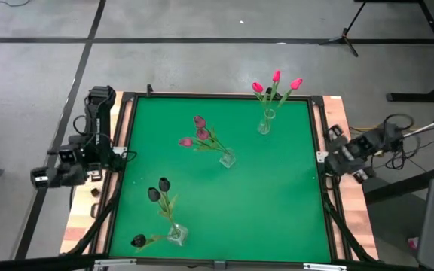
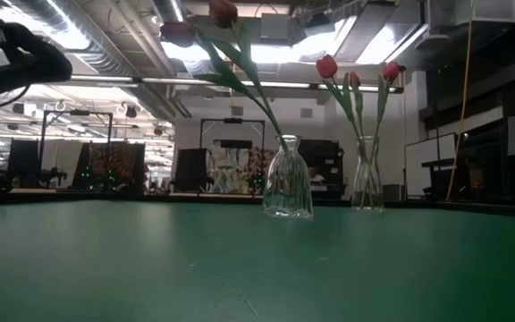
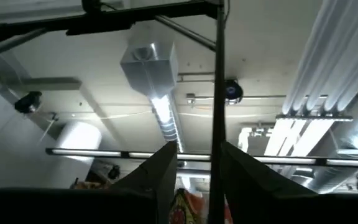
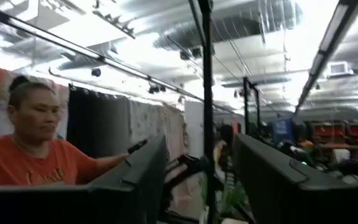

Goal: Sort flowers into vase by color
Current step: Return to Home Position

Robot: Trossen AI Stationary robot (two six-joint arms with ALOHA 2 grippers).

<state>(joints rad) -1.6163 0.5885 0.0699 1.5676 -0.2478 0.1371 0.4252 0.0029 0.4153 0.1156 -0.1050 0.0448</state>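
Table (image 1: pixel 277 203) is carrying three clear vases, strung on a diagonal across its green mat.

- Bright pink tulips (image 1: pixel 276 81) are standing in the far vase (image 1: pixel 264 124), close to the far edge and toward the right side. In the high view their heads are showing over that edge.
- Mauve tulips (image 1: pixel 199 132) are leaning leftward out of the middle vase (image 1: pixel 227 158), near the mat's centre.
- Black tulips (image 1: pixel 158 190) are sitting in the front vase (image 1: pixel 176 235), close to the front edge on the left half. One dark head (image 1: pixel 138 241) is drooping low toward the front-left corner, just inside the border.

Left arm (image 1: pixel 89 143) is sitting folded outside the left edge, off the mat. Left gripper (image 3: pixel 197 149) is pointing up at the ceiling, jaws parted and released.

Right arm (image 1: pixel 360 150) is lying folded beyond the right edge. Right gripper (image 4: pixel 201 140) is facing out into the room, jaws half open, nothing between them.

Widest open green is lying on the right half, in front of the far vase. A smaller stretch is lying in the far-left quarter.

A person in an orange shirt (image 4: pixel 36 162) is showing in the room behind.
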